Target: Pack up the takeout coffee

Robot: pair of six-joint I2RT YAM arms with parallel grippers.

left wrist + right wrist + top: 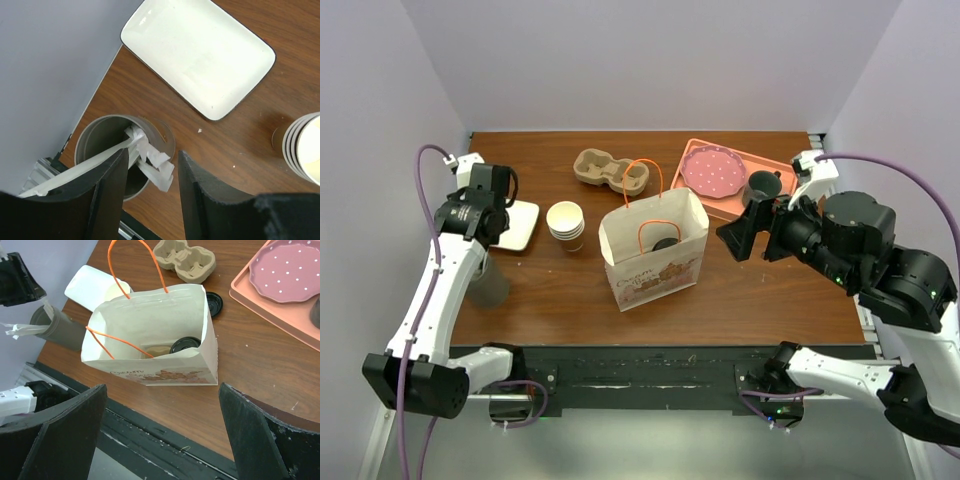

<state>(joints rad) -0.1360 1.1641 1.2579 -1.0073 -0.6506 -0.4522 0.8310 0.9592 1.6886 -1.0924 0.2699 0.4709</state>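
The takeout coffee (184, 345) stands inside the white paper bag (150, 315); only its black lid and a bit of tan side show. From above, the lid (665, 243) shows in the bag's mouth (655, 275). My right gripper (162, 440) is wide open and empty. It hangs high above the middle of the table, to the right of the bag (745, 235). My left gripper (150, 200) is open above a grey cup of paper-wrapped straws (125, 150) at the table's left edge. One straw lies against its left finger (107, 195).
A stack of lidless white cups (566, 222) and a white rectangular plate (517, 225) sit left of the bag. A brown pulp carrier (610, 170) and a loose black lid (214, 303) lie behind it. A pink tray (720, 208) holds a dotted plate (712, 172) and a dark mug (763, 187).
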